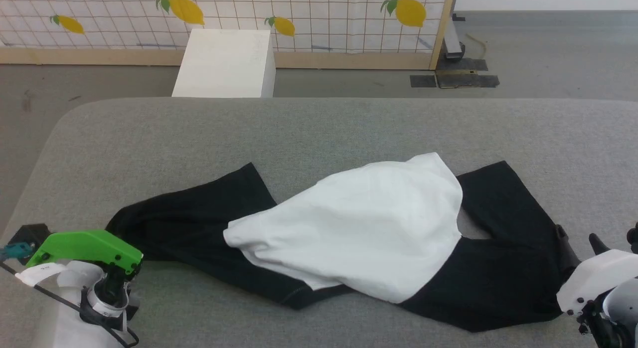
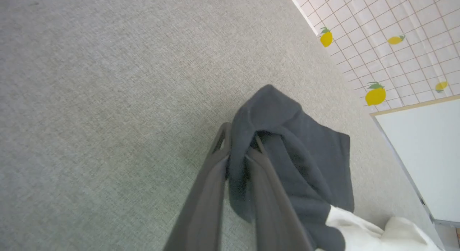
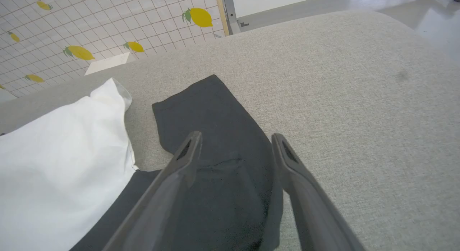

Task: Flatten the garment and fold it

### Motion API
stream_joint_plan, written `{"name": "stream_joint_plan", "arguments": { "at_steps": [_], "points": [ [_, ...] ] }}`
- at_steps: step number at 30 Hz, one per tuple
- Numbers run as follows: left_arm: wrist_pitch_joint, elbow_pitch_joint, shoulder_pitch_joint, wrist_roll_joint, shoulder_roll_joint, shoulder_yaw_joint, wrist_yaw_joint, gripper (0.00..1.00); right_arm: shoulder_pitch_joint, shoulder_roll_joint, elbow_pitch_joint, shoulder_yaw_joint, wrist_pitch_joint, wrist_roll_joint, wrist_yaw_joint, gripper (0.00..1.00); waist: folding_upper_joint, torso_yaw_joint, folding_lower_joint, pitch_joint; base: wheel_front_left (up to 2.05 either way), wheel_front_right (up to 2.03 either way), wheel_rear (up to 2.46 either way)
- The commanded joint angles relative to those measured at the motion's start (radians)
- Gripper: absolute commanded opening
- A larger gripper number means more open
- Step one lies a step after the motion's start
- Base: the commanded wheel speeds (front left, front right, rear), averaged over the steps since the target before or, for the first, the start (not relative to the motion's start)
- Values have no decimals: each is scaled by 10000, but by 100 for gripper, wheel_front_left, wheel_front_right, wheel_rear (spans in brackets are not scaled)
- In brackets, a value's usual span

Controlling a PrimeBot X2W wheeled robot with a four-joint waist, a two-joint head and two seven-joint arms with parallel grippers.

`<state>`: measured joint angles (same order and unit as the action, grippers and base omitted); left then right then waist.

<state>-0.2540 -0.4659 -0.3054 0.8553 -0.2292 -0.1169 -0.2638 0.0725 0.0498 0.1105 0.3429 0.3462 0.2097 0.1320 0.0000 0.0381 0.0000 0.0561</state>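
The garment (image 1: 359, 223) lies crumpled on the grey table (image 1: 319, 128), its white body panel bunched in the middle. One black sleeve (image 1: 189, 213) trails left and another black sleeve (image 1: 503, 198) runs right. My left gripper (image 2: 240, 143) is shut on a fold of the left sleeve's black cloth (image 2: 287, 150), which drapes over its fingertips. In the head view its green wrist housing (image 1: 84, 248) sits by that sleeve's end. My right gripper (image 3: 237, 137) stands open above the right black sleeve (image 3: 215, 114), one finger on each side of the cloth, at the garment's right edge (image 1: 580, 246).
A white box (image 1: 224, 64) stands on the floor beyond the table's far edge, in front of a lemon-patterned screen (image 1: 299, 19). The table's rounded left corner (image 1: 60, 123) is at the far edge, well away from my left arm. Bare grey tabletop stretches behind the garment and to its right (image 3: 359, 100).
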Motion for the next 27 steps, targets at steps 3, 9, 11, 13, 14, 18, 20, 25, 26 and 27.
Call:
{"name": "stream_joint_plan", "arguments": {
  "at_steps": [3,9,11,13,14,18,20,25,26,27],
  "points": [
    [751,708,173,-140,-78,69,729,100,-34,5,67,-150,12,72,-13,100,0,153,0,-63,0,0,0],
    [3759,2179,840,-1940,-702,678,2088,100,50,5,-59,-385,61,141,-13,100,0,321,0,-162,0,0,0],
    [4650,2458,1177,-2542,-722,897,2291,100,138,5,-144,-464,102,205,-13,100,0,391,0,-171,0,0,0],
    [4990,2659,1492,-3121,-700,1125,2443,100,287,5,-222,-600,202,238,-13,100,0,455,0,-150,0,0,0],
    [5069,2785,1621,-3365,-657,1167,2478,100,388,5,-254,-694,271,228,-13,100,0,474,0,-144,0,0,0],
    [5149,3509,2196,-4127,-161,1069,2633,100,1082,5,-371,-1269,766,-40,-13,100,0,560,0,-13,0,0,0],
    [5152,3707,2461,-4324,181,925,2684,100,1580,5,-305,-1757,1254,-272,-13,100,0,618,0,107,0,0,0],
    [5155,3972,2626,-4577,812,498,2944,100,3073,85,398,-3497,2976,-989,-13,100,0,849,0,590,0,0,0],
    [5155,3956,2620,-4678,843,486,3002,100,3357,173,570,-3861,3247,-1039,-13,100,0,925,0,709,0,0,0],
    [5155,4037,2536,-4726,941,386,3073,100,3694,267,807,-4246,3536,-1043,-13,100,0,1009,0,845,0,0,0]
  ]
}}
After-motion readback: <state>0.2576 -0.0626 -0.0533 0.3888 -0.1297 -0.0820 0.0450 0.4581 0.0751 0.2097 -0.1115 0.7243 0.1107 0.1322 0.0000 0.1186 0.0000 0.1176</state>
